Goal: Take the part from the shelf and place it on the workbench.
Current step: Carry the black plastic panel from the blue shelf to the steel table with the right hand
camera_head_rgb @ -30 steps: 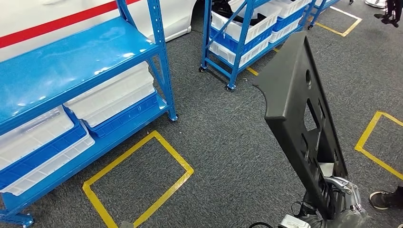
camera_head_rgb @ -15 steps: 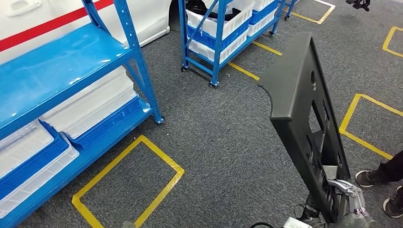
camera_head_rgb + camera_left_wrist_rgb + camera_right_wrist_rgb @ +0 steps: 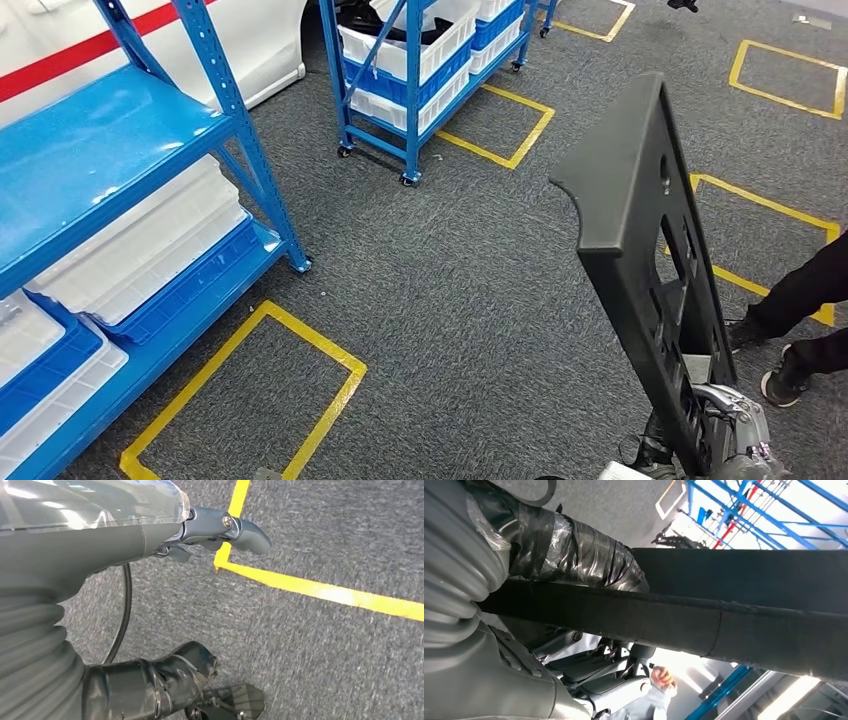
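Observation:
The part (image 3: 640, 250) is a long black plastic panel with cut-outs, standing nearly upright at the right of the head view. My right hand (image 3: 728, 428) grips its lower end near the bottom edge. In the right wrist view the part (image 3: 724, 615) runs as a dark bar across the picture, with the taped fingers (image 3: 569, 540) of my right hand wrapped over it. My left hand (image 3: 125, 540) hangs above the grey carpet, its thumb and dark fingers apart and nothing in it.
A blue shelf rack (image 3: 90, 150) with white and blue bins stands at the left. A second wheeled blue rack (image 3: 410, 90) is at the top centre. Yellow tape squares (image 3: 310, 340) mark the carpet. A person's legs and shoes (image 3: 800, 310) stand at the right edge.
The camera has turned, so the racks and floor marks have slid left in the picture. A person's legs show more fully at the right. My right hand still holds the part.

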